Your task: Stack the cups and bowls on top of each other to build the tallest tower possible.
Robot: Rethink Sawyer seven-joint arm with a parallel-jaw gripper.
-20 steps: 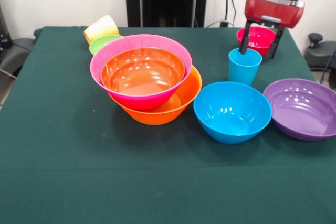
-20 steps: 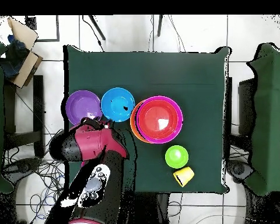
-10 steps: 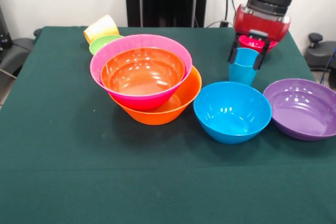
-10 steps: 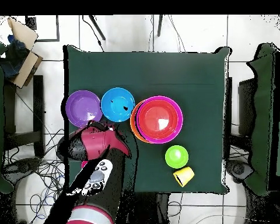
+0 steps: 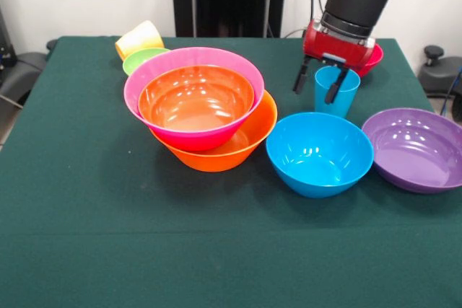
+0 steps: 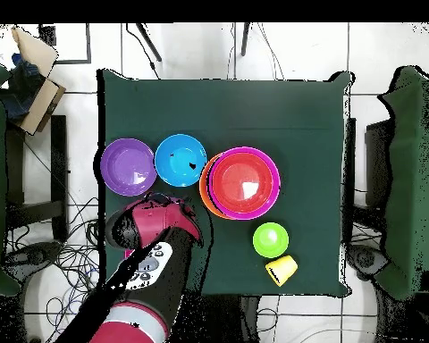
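Green table [image 5: 86, 200] with a bunch of bright plastic stuff on it. Gripper [image 5: 317, 86] hanging low over the light blue cup [image 5: 338, 94], fingers spread wide: 1 dark finger down in front of the cup's rim, the other off its left side, nothing pinched. Can't tell whether a finger actually touches the cup. Cup standing upright, just behind the blue bowl [image 5: 320, 154]. Magenta bowl [image 5: 369, 58] peeking out from behind the red wrist, further back toward the pedestal.

Tower [image 5: 206, 110] left of centre so far: large orange bowl [image 5: 249, 138] at the bottom, pink bowl [image 5: 155, 70] nested in it, red-orange bowl [image 5: 195, 99] nested inside that. 3 pieces, tilted slightly.

Purple bowl [image 5: 416, 149] at the right edge, just beside the blue bowl, open side up. Green bowl [image 5: 141, 58] behind the tower near the far left corner, and the yellow-orange cup [image 5: 138, 37] tipped on its side right next to it.

From overhead, arm [image 6: 142, 268] covering the light blue cup completely, wrist sitting just below the blue bowl [image 6: 180, 161] and purple bowl [image 6: 127, 166].
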